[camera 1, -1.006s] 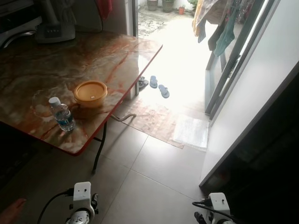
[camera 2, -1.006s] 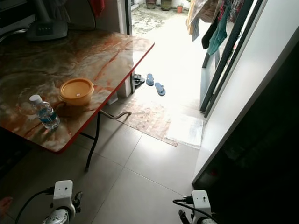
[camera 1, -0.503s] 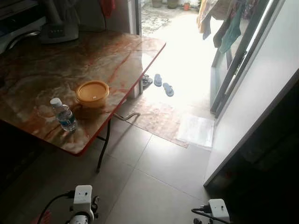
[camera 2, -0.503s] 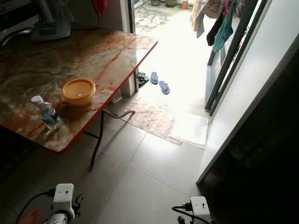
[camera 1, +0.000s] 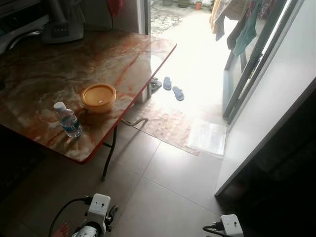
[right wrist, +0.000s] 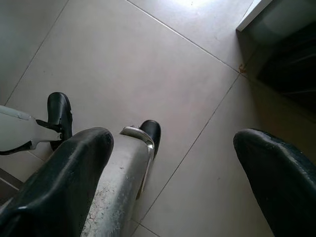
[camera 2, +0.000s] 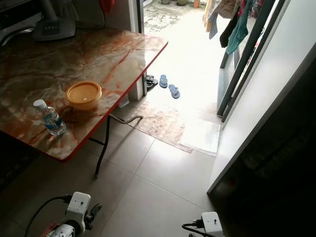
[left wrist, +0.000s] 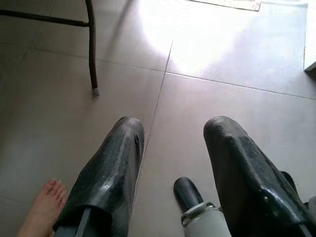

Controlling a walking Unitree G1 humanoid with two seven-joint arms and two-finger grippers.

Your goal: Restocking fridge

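Water bottle (camera 1: 67,120) stands upright on the table (camera 1: 29,84), near its front edge, just beside the orange lidded bowl (camera 1: 98,97). Left gripper (left wrist: 170,148) and right gripper (right wrist: 173,163) hang low over bare floor tiles (camera 1: 168,173), fingers spread, holding nothing, well apart from the table. A bare foot (left wrist: 42,207) shows beside the left gripper.

My two head cameras look forward and down from standing height, sharing the marbled tabletop (camera 1: 74,74), the floor (camera 1: 168,187) beside it and the bright doorway beyond. Each wrist camera points steeply down along its own open end effector, left (left wrist: 170,143) and right (right wrist: 173,163), close above that same floor; the left one catches the tabletop's leg (left wrist: 91,47).
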